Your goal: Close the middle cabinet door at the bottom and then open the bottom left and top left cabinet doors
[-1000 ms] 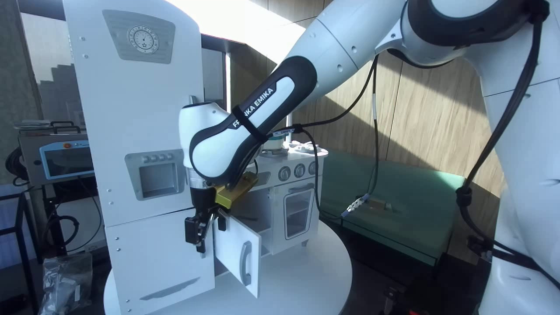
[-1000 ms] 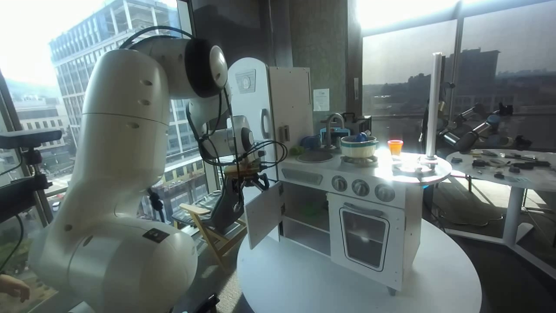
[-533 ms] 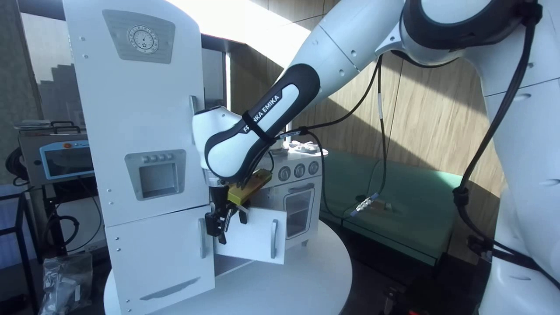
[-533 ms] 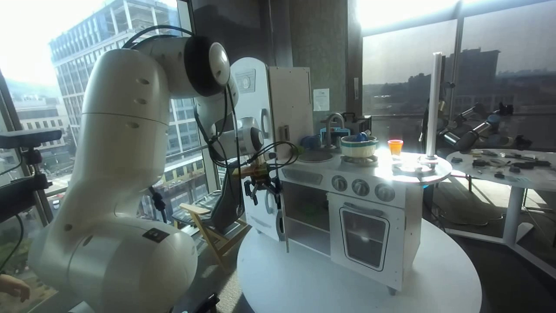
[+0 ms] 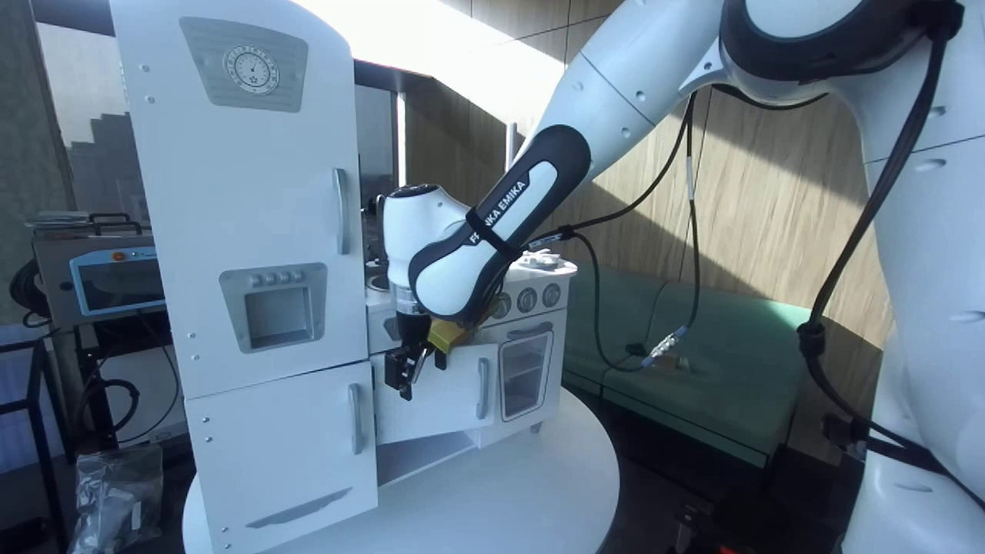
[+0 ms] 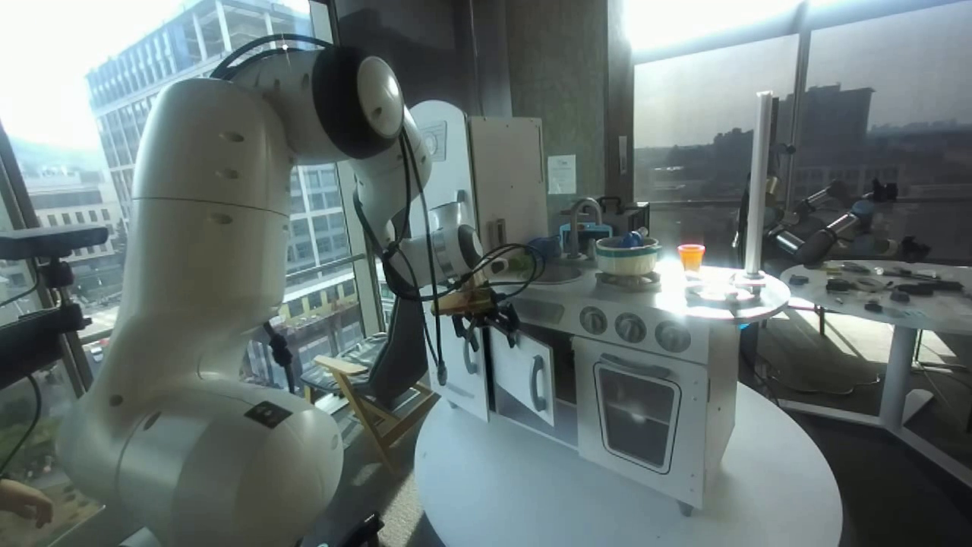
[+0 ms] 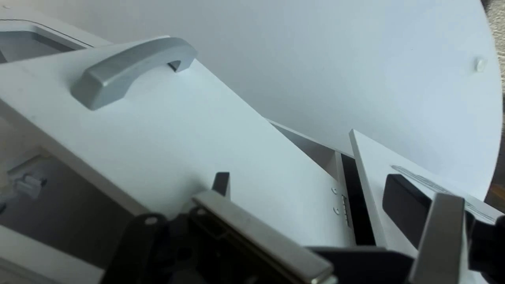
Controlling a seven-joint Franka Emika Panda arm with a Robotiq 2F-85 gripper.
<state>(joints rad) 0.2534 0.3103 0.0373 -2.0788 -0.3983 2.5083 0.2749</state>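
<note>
Wrist view: nearest is the hand (image 7: 314,194), released, its jaws parted wide with nothing between them. Just past it is the middle cabinet door (image 7: 213,146) at the bottom; one jaw is over its face, but I cannot tell whether they touch. That door stands ajar: its right edge, where the handle (image 7: 134,73) sits, is out from the front, so I judge the first step, closing it, unfinished. The bottom left door (image 5: 285,446) and, above it, the top left door (image 5: 246,192) look closed in an exterior view, so both openings seem left to do. Farther down, beneath them all, lies the table (image 7: 335,79).

The wrist view has a dark gap beside the bottom left door's edge, much plainer than from outside; I cannot say whether that door sits flush. In an exterior view the arm (image 6: 205,167), near, hides part of the left doors, but a slot shows between the middle cabinet door and the oven door (image 6: 638,414) to its right. Farther off there, a pot (image 6: 627,260) and an orange cup (image 6: 691,257) stand on top of the toy kitchen (image 6: 721,395); neither appears in the wrist view.
</note>
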